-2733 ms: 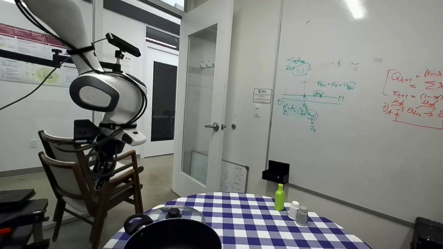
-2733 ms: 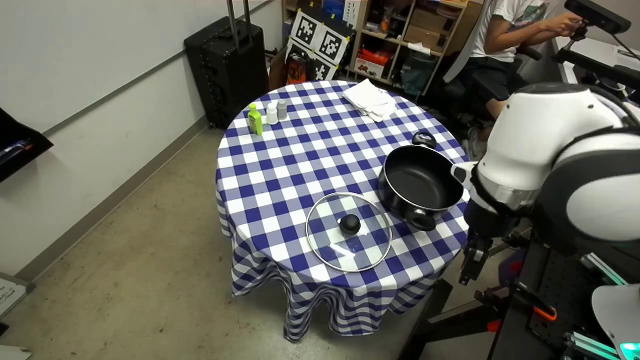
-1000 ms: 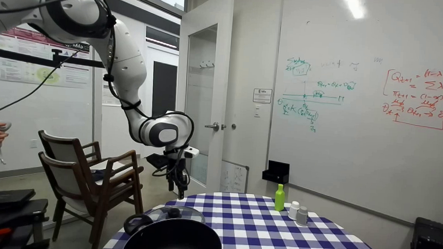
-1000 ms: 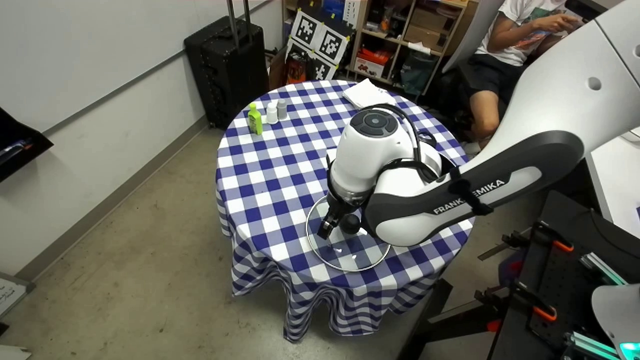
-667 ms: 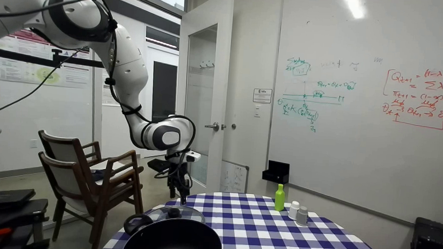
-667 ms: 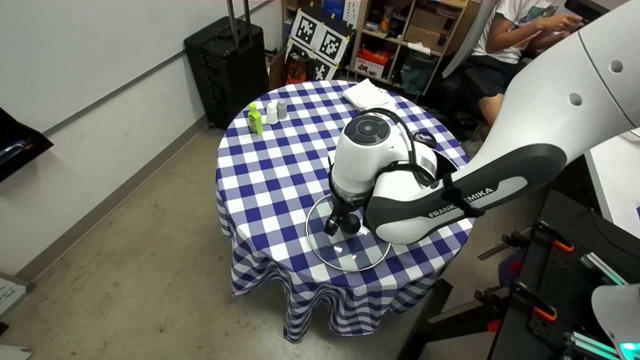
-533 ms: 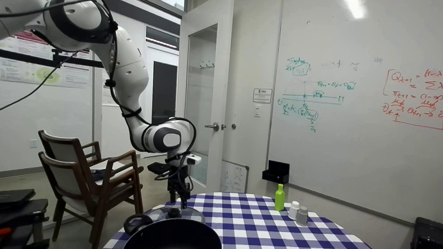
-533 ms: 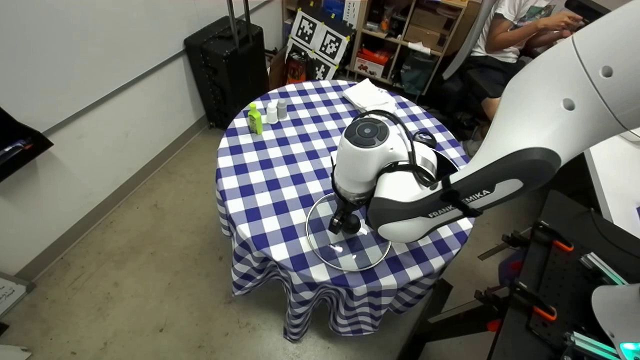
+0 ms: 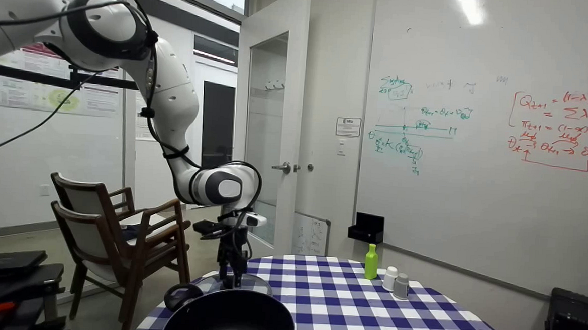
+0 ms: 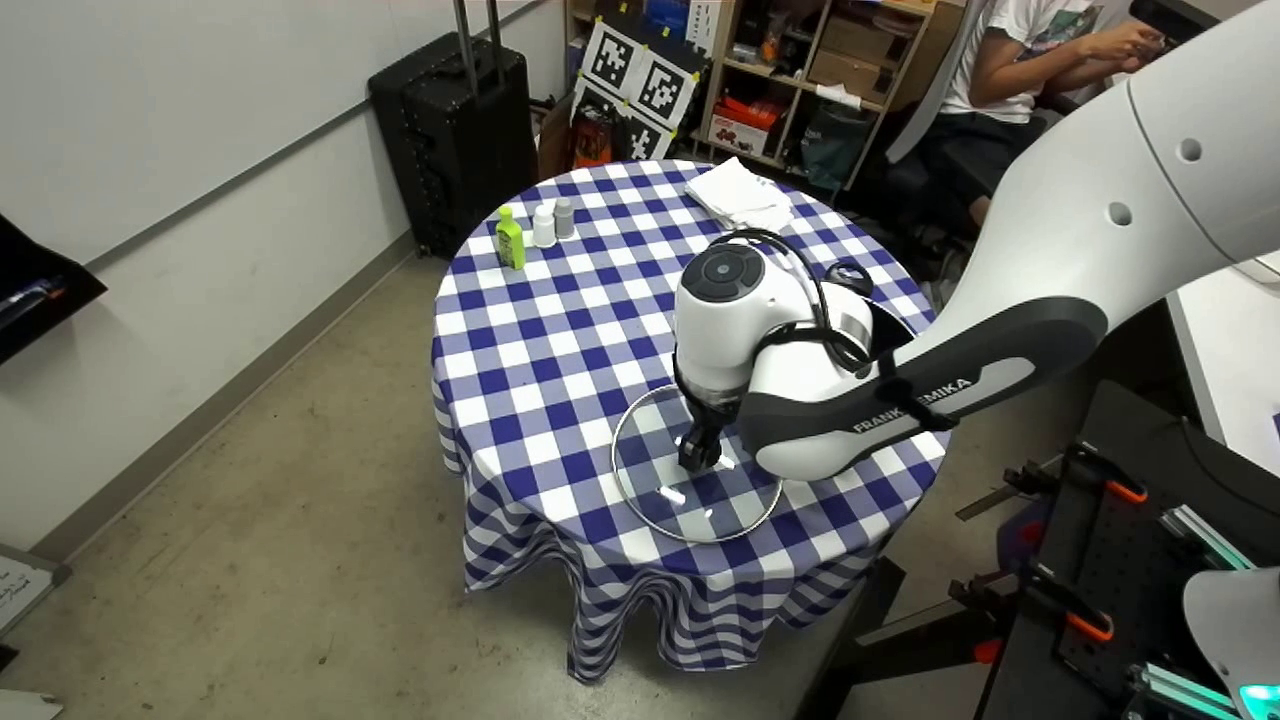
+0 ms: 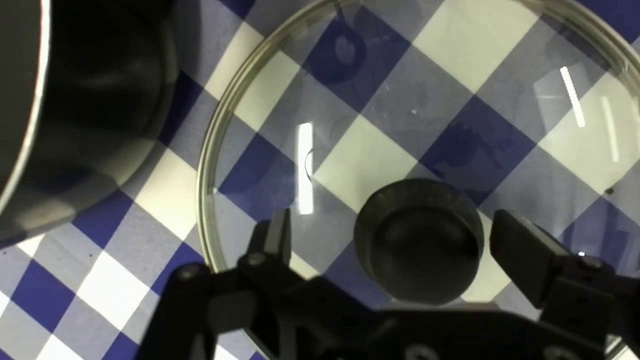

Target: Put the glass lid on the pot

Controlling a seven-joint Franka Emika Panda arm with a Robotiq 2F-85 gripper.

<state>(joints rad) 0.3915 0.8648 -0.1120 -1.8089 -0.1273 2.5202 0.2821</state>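
Note:
The glass lid lies flat on the checked tablecloth with its dark knob up. It also shows behind the pot in an exterior view and fills much of the wrist view. The black pot stands open beside the lid; it shows at the left of the wrist view and is mostly hidden by the arm in an exterior view. My gripper is open and points down, with one finger on each side of the knob and gaps between. It shows in both exterior views.
A green bottle, a white shaker and a grey shaker stand together near the round table's edge. A folded white cloth lies at another edge. A pot handle sticks out towards the lid.
The arm has swung in from beside the table to above the lid, then come down. In the last half second the fingers moved onto either side of the knob. Lid and pot have not moved.

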